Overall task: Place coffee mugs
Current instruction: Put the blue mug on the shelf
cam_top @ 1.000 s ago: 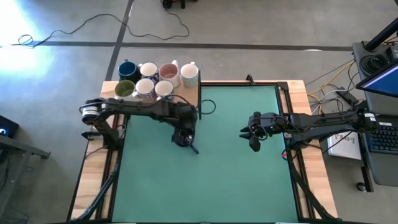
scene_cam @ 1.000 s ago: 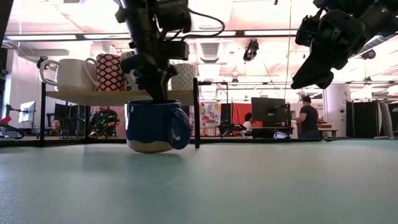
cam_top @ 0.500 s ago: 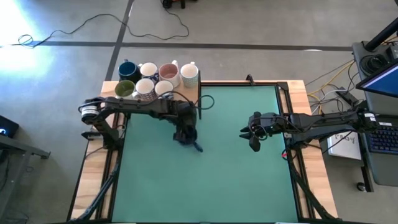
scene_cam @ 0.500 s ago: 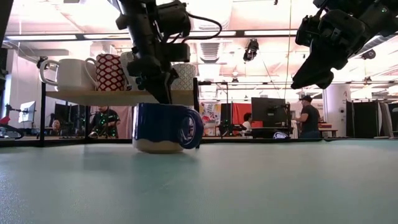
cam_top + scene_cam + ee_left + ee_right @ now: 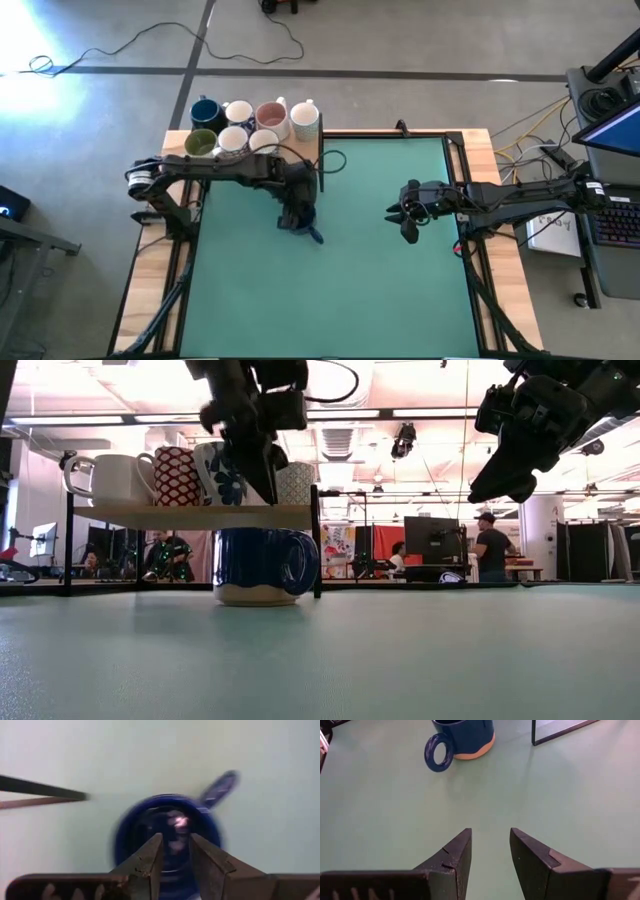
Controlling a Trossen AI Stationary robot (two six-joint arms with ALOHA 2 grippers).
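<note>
A dark blue mug (image 5: 303,226) with a cream base stands upright on the green mat, seen in the low view (image 5: 262,565), handle (image 5: 315,237) toward the near right. My left gripper (image 5: 268,488) hangs just above its rim, open by a narrow gap and touching nothing. The left wrist view looks straight down into the mug (image 5: 167,827) past that gripper (image 5: 175,854). Several other mugs (image 5: 250,128) stand on a raised wooden shelf (image 5: 190,515) at the far left corner. My right gripper (image 5: 405,222) hovers open right of centre, also seen in its wrist view (image 5: 490,845).
The shelf's black leg (image 5: 318,540) stands just behind the blue mug. A cable loop (image 5: 333,163) on my left arm hangs in the air near the shelf. Green mat (image 5: 380,300) stretches open toward the near edge and between the arms. People stand in the room beyond the table (image 5: 495,545).
My left gripper set the blue mug down: a second ago it held the mug tilted, just off the mat. The mug then settled upright, handle swung to the right. The gripper has let go and risen clear above the rim. The right arm kept still.
</note>
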